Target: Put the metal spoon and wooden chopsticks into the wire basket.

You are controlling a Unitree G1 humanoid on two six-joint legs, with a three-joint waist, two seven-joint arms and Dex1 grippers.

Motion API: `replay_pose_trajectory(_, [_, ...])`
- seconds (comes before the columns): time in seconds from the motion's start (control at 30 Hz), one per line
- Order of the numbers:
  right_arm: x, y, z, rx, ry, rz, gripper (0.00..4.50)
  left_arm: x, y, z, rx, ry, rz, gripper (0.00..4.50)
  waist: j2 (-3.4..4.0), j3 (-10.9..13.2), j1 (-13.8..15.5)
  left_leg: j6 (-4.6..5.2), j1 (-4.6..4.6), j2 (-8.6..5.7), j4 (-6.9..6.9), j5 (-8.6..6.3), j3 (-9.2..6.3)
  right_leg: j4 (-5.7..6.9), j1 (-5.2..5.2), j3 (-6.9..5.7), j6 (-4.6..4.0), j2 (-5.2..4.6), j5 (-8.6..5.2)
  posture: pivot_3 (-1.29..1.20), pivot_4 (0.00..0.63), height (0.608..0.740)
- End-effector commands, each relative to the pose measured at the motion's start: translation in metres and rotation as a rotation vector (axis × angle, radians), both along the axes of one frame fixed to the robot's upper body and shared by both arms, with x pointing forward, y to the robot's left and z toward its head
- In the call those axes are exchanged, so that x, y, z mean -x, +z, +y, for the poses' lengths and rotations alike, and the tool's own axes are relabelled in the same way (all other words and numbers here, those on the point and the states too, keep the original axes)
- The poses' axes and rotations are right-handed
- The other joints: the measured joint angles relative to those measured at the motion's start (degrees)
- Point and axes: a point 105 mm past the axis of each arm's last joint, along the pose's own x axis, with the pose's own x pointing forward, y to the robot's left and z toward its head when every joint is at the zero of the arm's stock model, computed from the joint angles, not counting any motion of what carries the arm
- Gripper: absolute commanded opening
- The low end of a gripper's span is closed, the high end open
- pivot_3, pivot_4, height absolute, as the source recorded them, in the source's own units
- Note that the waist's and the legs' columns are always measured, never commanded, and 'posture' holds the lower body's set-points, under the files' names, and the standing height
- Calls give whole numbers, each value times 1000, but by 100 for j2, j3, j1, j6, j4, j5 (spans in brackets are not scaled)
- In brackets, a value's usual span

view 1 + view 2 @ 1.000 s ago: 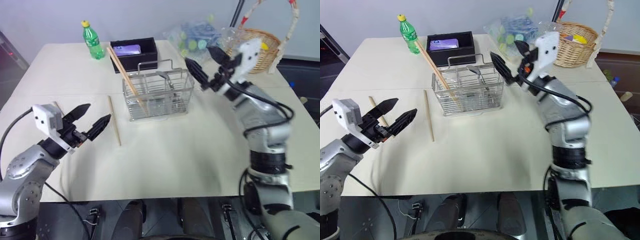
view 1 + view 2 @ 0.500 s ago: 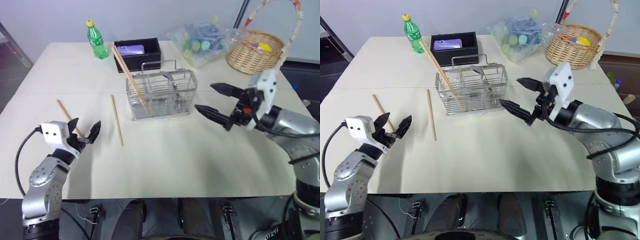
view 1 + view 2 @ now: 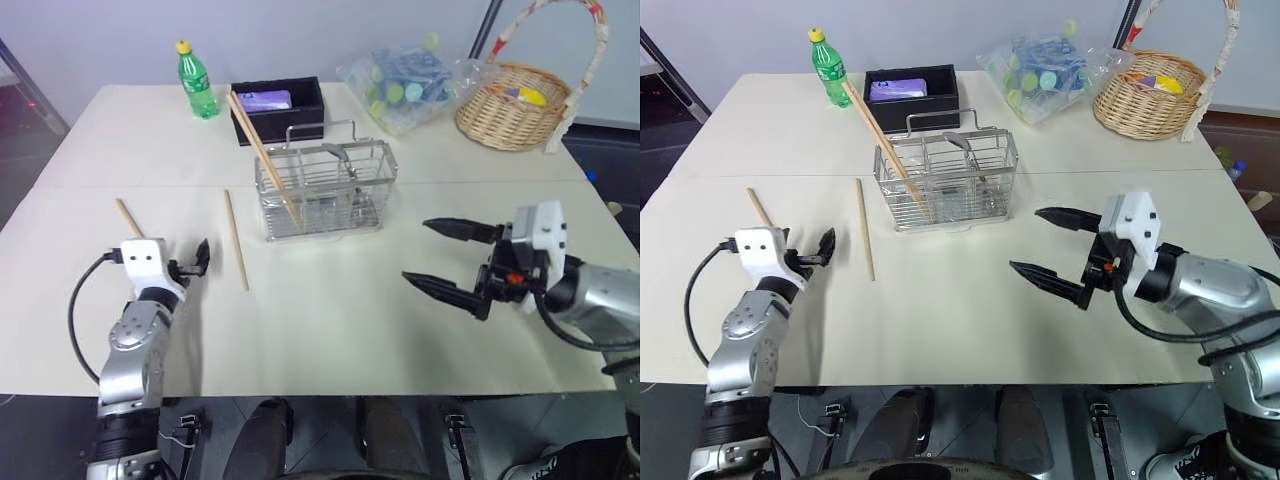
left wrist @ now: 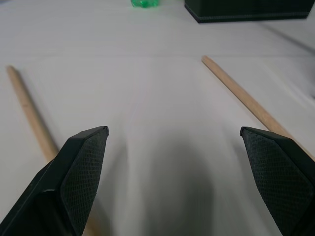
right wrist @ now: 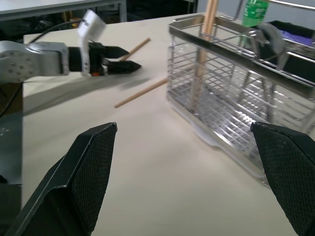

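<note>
The wire basket (image 3: 322, 190) stands mid-table. Two wooden chopsticks (image 3: 262, 155) lean out of its left end, and the metal spoon (image 3: 341, 155) stands inside it. One loose chopstick (image 3: 236, 240) lies left of the basket, and another (image 3: 128, 217) lies farther left. My left gripper (image 3: 185, 262) is open, low over the table between these two loose sticks (image 4: 241, 96), touching neither. My right gripper (image 3: 415, 250) is open and empty, to the right of the basket and nearer the front, pointing left toward it.
A green bottle (image 3: 192, 80) and a black box (image 3: 278, 105) stand behind the wire basket. A clear bag of coloured items (image 3: 405, 75) and a wicker basket (image 3: 515, 95) sit at the back right. The table's front edge runs just below both arms.
My left gripper has sunk toward the table and reached forward between the loose chopsticks. My right gripper has drawn back from the basket's right end and come down. Both stay open.
</note>
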Motion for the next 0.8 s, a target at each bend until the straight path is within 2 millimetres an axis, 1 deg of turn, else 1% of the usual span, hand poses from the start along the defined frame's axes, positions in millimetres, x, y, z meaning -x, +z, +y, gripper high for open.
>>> replay_pose_trajectory(0.03, [6, 8, 4, 10, 15, -75, 4464, -13, 18, -7, -23, -4, -50, 4500, -2, -1, 5, 0, 0, 0, 2, 0, 0, 0, 1, 0, 0, 0, 0, 0, 150, 740])
replay_pose_trajectory(0.1, [8, 7, 4, 12, 16, -78, 4464, -19, 33, -11, -9, -12, -91, 4500, -3, -1, 9, 0, 0, 0, 4, 0, -2, 0, 3, -2, 0, 0, 0, 0, 150, 740])
replay_pose_trajectory(0.2, [10, 6, 3, 21, 18, -81, 4464, -27, 54, -7, 18, 31, -126, 4500, -5, -1, 2, 0, 0, 0, 6, 0, -2, 0, 6, -2, 1, 0, 0, 0, 150, 740])
replay_pose_trajectory(0.27, [10, 5, 2, 23, 16, -76, 4464, -33, 67, -6, 5, 60, -128, 4500, -5, -1, -5, 0, 1, 0, 6, 0, -3, 1, 5, -2, 1, 0, 0, 0, 150, 740])
replay_pose_trajectory(0.43, [9, 4, 4, 22, 16, -76, 4464, -46, 84, -14, -16, 85, -78, 4500, -5, -1, -6, 0, 1, -1, 9, 0, -3, 3, 6, -2, 4, 1, 2, 0, 150, 740])
replay_pose_trajectory(0.6, [6, 3, 5, 18, 15, -78, 4464, -53, 86, -17, -27, 147, 13, 4500, -7, 0, -7, 0, 1, -1, 12, 0, -5, 4, 8, -3, 5, 1, 2, 0, 150, 740])
replay_pose_trajectory(0.73, [5, 3, 7, 15, 16, -81, 4464, -57, 85, -26, -10, 178, 94, 4500, -8, 0, -2, 0, 0, -3, 16, 0, -6, 5, 11, -3, 6, 1, 2, 0, 150, 740])
replay_pose_trajectory(0.8, [4, 3, 8, 10, 15, -82, 4464, -57, 82, -34, 11, 178, 136, 4500, -8, 1, -5, -1, 0, -3, 20, 0, -7, 4, 12, -3, 8, 1, 3, 0, 150, 740])
